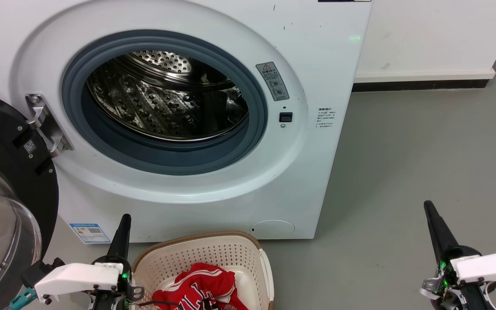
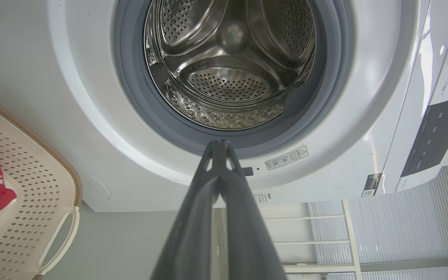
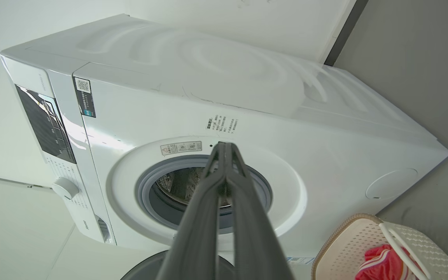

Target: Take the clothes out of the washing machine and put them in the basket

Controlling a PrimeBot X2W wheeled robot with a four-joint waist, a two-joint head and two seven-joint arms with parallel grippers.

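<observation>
Door (image 1: 2,142) swung open, far left. Left pincer (image 1: 125,220) clenched, fingers pressed flat together, sitting low just beside the basket's left rim and pointing at the washing machine (image 1: 325,64). Porthole open, perforated steel drum (image 1: 162,103) in view. Basket (image 1: 213,252) on the floor just in front of the washer, red clothes (image 1: 200,284) heaped inside it. Right pincer (image 1: 429,211) also clenched on itself, well right of the basket, over grey floor (image 1: 403,150).
</observation>
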